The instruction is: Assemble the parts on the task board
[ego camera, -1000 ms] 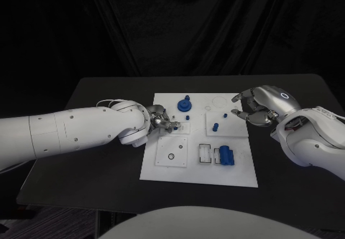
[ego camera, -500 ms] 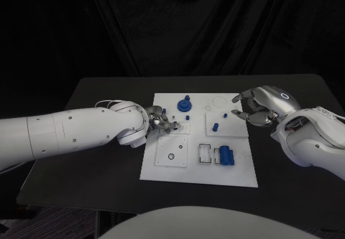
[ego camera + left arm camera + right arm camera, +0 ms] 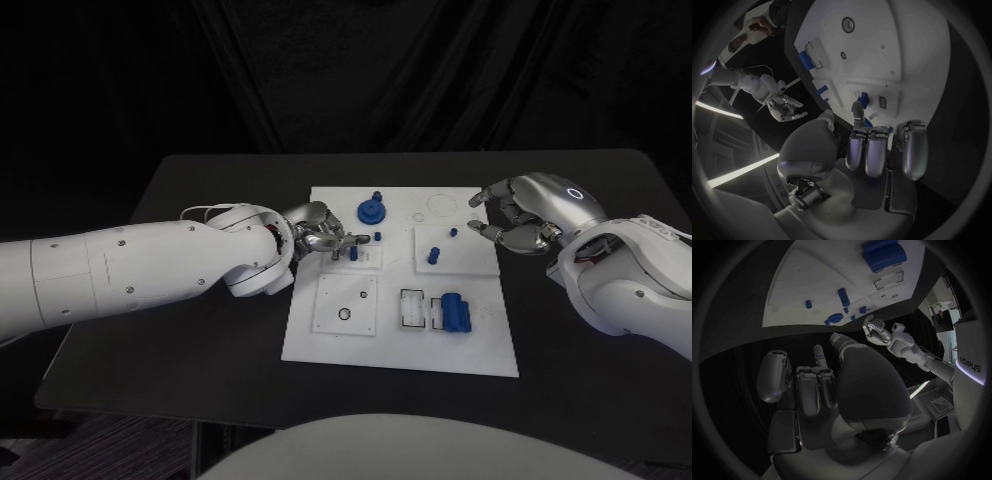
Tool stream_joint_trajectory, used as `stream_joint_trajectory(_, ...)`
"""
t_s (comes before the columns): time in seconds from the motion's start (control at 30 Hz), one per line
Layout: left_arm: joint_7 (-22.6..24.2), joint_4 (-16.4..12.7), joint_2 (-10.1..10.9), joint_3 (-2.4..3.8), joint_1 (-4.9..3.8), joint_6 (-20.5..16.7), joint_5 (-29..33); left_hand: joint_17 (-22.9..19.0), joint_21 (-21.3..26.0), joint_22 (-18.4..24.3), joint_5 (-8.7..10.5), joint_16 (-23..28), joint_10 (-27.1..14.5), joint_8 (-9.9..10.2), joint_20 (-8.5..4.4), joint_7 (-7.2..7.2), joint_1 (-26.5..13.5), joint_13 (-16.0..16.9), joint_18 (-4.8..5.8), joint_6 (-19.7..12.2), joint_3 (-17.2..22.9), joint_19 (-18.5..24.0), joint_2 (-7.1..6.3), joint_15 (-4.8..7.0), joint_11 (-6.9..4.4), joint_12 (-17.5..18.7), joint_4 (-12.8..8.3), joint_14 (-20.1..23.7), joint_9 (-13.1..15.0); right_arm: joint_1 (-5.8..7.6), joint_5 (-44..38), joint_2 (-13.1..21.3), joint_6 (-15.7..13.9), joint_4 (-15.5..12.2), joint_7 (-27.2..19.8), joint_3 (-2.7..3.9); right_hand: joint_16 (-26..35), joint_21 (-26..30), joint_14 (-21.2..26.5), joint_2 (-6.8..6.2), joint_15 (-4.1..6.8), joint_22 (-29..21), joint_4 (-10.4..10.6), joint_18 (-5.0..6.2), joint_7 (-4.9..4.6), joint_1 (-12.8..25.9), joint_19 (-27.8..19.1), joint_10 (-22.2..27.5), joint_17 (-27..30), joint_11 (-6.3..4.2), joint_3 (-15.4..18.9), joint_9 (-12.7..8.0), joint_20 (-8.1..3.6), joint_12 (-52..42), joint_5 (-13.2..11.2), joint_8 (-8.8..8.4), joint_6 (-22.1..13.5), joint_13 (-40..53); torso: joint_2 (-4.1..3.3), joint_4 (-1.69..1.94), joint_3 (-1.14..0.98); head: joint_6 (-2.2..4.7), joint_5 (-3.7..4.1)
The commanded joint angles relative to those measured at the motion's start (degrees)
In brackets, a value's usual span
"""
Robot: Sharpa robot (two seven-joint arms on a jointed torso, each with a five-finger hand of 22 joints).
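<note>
The white task board (image 3: 404,345) lies mid-table. On it are a blue gear (image 3: 372,211), a small blue peg (image 3: 378,236), a blue pin (image 3: 431,257), a small blue stud (image 3: 451,232) and a blue block (image 3: 454,311). My left hand (image 3: 323,241) hovers over the board's left edge, its fingers curled. Its fingertips (image 3: 856,109) stop just short of the small blue peg (image 3: 862,97), with nothing seen between them. My right hand (image 3: 512,216) hangs at the board's far right edge. Its fingers (image 3: 819,357) are curled in and hold nothing.
A small white plate with a round hole (image 3: 343,314) sits on the board's near left. An empty rectangular slot (image 3: 411,308) lies beside the blue block. Bare black table (image 3: 188,340) surrounds the board on all sides.
My left hand has drawn slightly back and towards the far side along the board's left edge. My right hand has barely moved.
</note>
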State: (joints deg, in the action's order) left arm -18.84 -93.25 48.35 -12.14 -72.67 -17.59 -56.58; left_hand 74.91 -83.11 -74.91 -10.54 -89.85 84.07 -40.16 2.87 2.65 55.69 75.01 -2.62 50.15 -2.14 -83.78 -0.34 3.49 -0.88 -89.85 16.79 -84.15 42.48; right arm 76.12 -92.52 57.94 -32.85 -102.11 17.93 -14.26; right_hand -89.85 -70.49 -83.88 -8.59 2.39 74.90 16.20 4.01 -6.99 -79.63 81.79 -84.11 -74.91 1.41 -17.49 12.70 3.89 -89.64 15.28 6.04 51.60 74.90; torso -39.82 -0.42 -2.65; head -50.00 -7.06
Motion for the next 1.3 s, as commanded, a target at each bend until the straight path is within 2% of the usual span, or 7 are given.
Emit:
stream_joint_trajectory(0.03,4.4,0.3,0.1,0.09,-1.12,0.0,-1.8,15.1,-0.5,-12.9,0.15,-0.2,5.9,-0.1,-0.35,-0.38,-0.1,15.0,0.95,0.0,-0.5,-2.8,0.88,0.42,-0.53,-0.2,0.0,-5.9,0.2,-0.14,0.2,-0.1,0.1,0.2,1.0,0.04,-0.1,0.3,-6.1,-0.09,-0.4,9.4,0.0,0.29,0.0,-0.6,0.1,-5.9,-15.1,0.36,-0.3,-0.1,0.3,-0.4,0.2,0.37,0.4,15.1,0.12,0.02,0.04,0.0,0.25)
stream_joint_trajectory(0.2,3.3,3.0,-1.0,0.09,-4.71,12.3,2.7,15.1,-2.1,-13.4,-2.4,-0.2,5.9,0.9,-0.5,-0.44,2.9,15.0,1.3,-0.3,-0.6,-3.4,4.99,0.47,-0.71,-0.2,0.0,-5.9,0.7,-0.17,0.3,-0.1,0.2,0.6,0.9,0.04,-0.1,0.3,-6.1,-0.03,-0.41,9.4,0.0,0.29,0.0,-0.6,0.1,-5.9,-15.1,0.37,-0.4,-0.1,0.31,-0.4,0.3,0.37,0.5,15.1,0.22,-0.08,-0.02,0.0,0.65)
stream_joint_trajectory(0.33,-2.2,5.8,-3.1,0.1,-8.43,23.8,6.6,15.1,-2.1,-13.3,-3.33,-0.2,5.9,2.0,-0.35,-0.24,3.8,15.0,1.27,-0.7,-1.1,-3.2,5.89,0.36,-0.46,-0.2,0.0,-5.9,0.5,-0.2,0.4,-0.6,0.1,1.1,0.8,0.04,-0.1,0.3,-6.1,0.13,-0.44,9.4,0.0,0.29,0.0,-0.8,0.1,-5.9,-15.1,0.39,-0.6,-0.2,0.33,-0.4,0.4,0.37,0.7,15.1,0.45,-0.19,-0.13,0.0,0.44)
stream_joint_trajectory(0.53,-10.2,9.5,-7.1,0.1,-11.67,34.6,7.8,15.1,-5.3,-14.4,-5.13,-0.2,5.9,5.7,-0.21,-0.14,6.4,15.0,2.12,0.7,-2.4,-5.1,6.44,0.34,-0.3,-0.2,-0.1,-5.9,-0.6,-0.25,0.7,-1.0,0.2,1.5,0.6,0.04,-0.1,0.2,-6.1,0.42,-0.47,9.4,0.0,0.27,-0.01,-0.9,0.2,-5.9,-15.1,0.44,-1.0,-0.3,0.36,-0.4,0.7,0.34,0.9,15.1,0.53,-0.18,-0.1,0.0,0.34)
stream_joint_trajectory(0.9,-14.6,16.7,-14.0,0.1,-13.01,44.9,5.7,15.1,-6.9,-15.1,0.64,-0.2,5.9,15.4,0.09,0.38,9.3,15.0,2.62,5.0,-4.7,-6.2,6.93,-0.06,0.04,-0.2,-0.3,-5.9,-3.7,-0.28,1.1,-1.5,0.2,1.8,0.0,0.04,-0.1,0.2,-6.1,0.63,-0.54,9.4,0.0,0.26,-0.05,-1.1,0.2,-5.9,-15.1,0.52,-1.4,-0.6,0.42,-0.4,1.4,0.25,1.2,15.1,0.4,-0.42,-0.21,0.0,0.13)
stream_joint_trajectory(1.13,-12.0,18.0,-14.7,0.09,-13.01,41.1,-1.6,15.1,-6.9,-15.1,1.88,-0.2,5.9,17.4,0.23,0.27,11.8,15.0,2.62,6.5,-5.1,-6.2,6.56,-0.1,0.04,-0.2,-1.2,-5.9,-3.5,-0.3,1.3,-1.4,0.1,1.8,-0.4,0.04,-0.1,0.2,-6.1,0.71,-0.57,9.4,-0.1,0.27,-0.06,-1.2,0.2,-5.9,-15.1,0.57,-1.6,-0.7,0.44,-0.4,1.8,0.2,1.3,15.1,0.32,-0.71,-0.39,0.0,0.44)
stream_joint_trajectory(1.3,-13.2,19.3,-15.3,0.09,-12.83,41.7,-3.3,15.1,-6.9,-15.1,1.97,-0.2,5.9,17.7,-0.03,-0.24,11.3,15.0,2.62,8.9,-5.6,-6.2,6.95,0.25,-0.42,-0.2,-0.3,-5.9,-3.0,-0.37,1.4,-1.4,0.1,1.9,-0.6,0.04,-0.1,0.3,-6.1,0.75,-0.6,9.4,-0.1,0.28,-0.06,-1.3,0.2,-5.9,-15.1,0.61,-1.7,-0.7,0.46,-0.4,2.0,0.19,1.4,15.1,0.23,-0.73,-0.15,0.62,0.09)
